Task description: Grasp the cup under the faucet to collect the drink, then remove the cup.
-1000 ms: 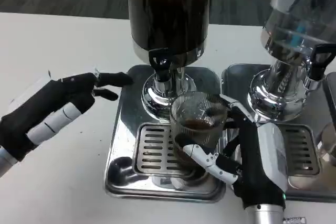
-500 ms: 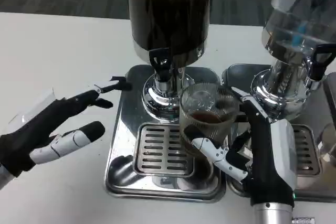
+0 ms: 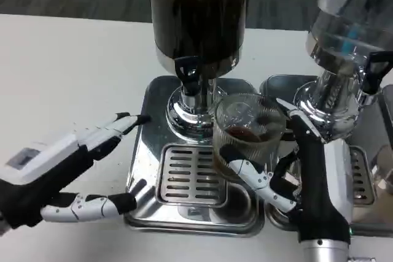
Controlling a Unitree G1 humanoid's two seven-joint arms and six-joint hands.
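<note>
Straight ahead, the dark drink dispenser [image 3: 198, 13] stands at the far edge of its steel drip tray [image 3: 190, 176], its black faucet [image 3: 189, 72] pointing down over the slotted grate, with a second, clear dispenser [image 3: 347, 41] to the right. My right hand [image 3: 301, 179] grasps the ribbed glass cup [image 3: 249, 133], holding a little dark drink, above the tray's right side and just right of the faucet. My left hand [image 3: 58, 173] is released, fingers spread, fingertips at the tray's left rim.

The ribbed clear glass cup [image 3: 249, 136] is looking glossy; the polished steel drip tray [image 3: 142, 151] and chrome faucet base [image 3: 184, 111] are gleaming mirror-smooth, the white worktop [image 3: 67, 72] is appearing matt, and the right hand [image 3: 276, 179] is showing smooth plastic.
</note>
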